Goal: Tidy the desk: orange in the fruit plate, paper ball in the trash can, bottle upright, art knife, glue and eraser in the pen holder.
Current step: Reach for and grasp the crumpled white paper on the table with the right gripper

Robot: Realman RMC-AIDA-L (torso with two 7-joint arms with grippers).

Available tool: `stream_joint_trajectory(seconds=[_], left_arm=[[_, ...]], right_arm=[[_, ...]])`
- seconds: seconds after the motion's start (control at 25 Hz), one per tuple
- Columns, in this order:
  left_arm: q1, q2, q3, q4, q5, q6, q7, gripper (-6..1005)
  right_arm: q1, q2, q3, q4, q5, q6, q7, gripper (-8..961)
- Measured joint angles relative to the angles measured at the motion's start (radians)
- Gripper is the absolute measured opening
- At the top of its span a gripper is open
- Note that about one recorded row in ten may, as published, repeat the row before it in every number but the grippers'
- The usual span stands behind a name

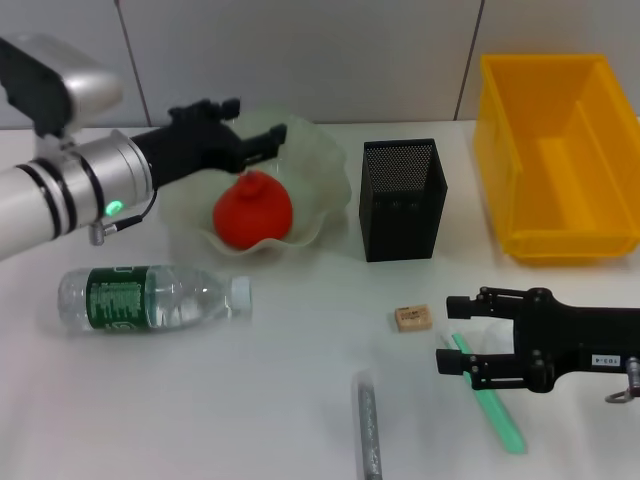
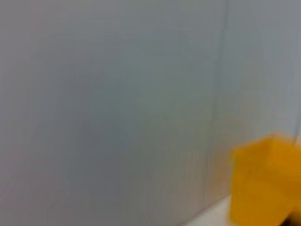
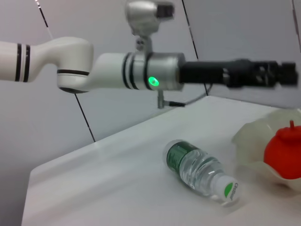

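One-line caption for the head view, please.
Orange in fruit plate under left gripper; bottle lies flat; right gripper open above art knife.

there is a white table [image 1: 250, 400]. it is smooth and a little shiny, and it fills most of the head view. its far edge meets a wall [image 1: 350, 50]. the wall is pale grey and made of big flat panels. thin dark lines [image 1: 133, 60] run down it where the panels meet. in the right wrist view the same white table [image 3: 108, 188] shows, with its edge and a corner on one side, and the grey wall [image 3: 56, 122] stands behind it with thin dark lines too. in the left wrist view the grey wall [image 2: 117, 103] fills nearly everything.
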Motion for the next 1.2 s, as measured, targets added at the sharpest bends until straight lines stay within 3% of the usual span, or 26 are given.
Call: stream_joint_trajectory(seconds=[0.2, 0.24, 0.28, 0.44, 0.52, 0.68, 0.76, 0.88, 0.96, 1.08, 1.16, 1.2], left_arm=[[0.113, 0.044, -0.007, 0.136, -0.055, 0.421, -0.148, 749], [0.154, 0.068, -0.007, 0.160, -0.049, 0.594, -0.173, 768], [0.154, 0.068, -0.007, 0.160, -0.049, 0.594, -0.173, 786], [0.217, 0.108, 0.002, 0.104, 0.023, 0.818, -0.117, 859], [0.224, 0.107, 0.004, 0.094, 0.072, 0.838, -0.089, 859], [0.232, 0.075, -0.005, 0.083, 0.260, 0.804, -0.045, 858], [0.233, 0.062, -0.008, 0.083, 0.283, 0.782, -0.029, 858], [0.236, 0.046, -0.020, 0.082, 0.283, 0.765, 0.001, 858], [0.237, 0.038, -0.034, 0.082, 0.281, 0.766, 0.013, 857], [0.240, 0.030, -0.036, 0.082, 0.281, 0.765, 0.030, 857], [0.242, 0.027, -0.037, 0.076, 0.280, 0.763, 0.051, 857], [0.243, 0.026, -0.037, 0.072, 0.280, 0.761, 0.058, 857]], right_arm=[[-0.004, -0.005, 0.004, -0.009, 0.005, -0.003, 0.014, 774], [-0.006, -0.008, 0.004, -0.010, 0.006, -0.004, 0.017, 774], [-0.006, -0.008, 0.004, -0.010, 0.006, -0.004, 0.017, 774], [-0.011, -0.010, 0.004, -0.011, 0.006, -0.014, 0.017, 774], [-0.011, -0.010, 0.004, -0.011, 0.006, -0.014, 0.017, 773], [-0.011, -0.008, 0.004, -0.035, 0.007, -0.014, 0.039, 773], [-0.008, 0.002, 0.005, -0.081, 0.010, -0.020, 0.082, 773], [-0.002, 0.026, -0.006, -0.259, 0.011, -0.052, 0.267, 772], [0.019, 0.031, -0.039, -0.420, -0.024, -0.076, 0.468, 772], [0.104, 0.008, -0.074, -0.573, -0.150, -0.152, 0.751, 772], [0.205, -0.023, -0.075, -0.608, -0.266, -0.232, 0.888, 771], [0.295, -0.048, -0.075, -0.593, -0.371, -0.283, 0.974, 771]])
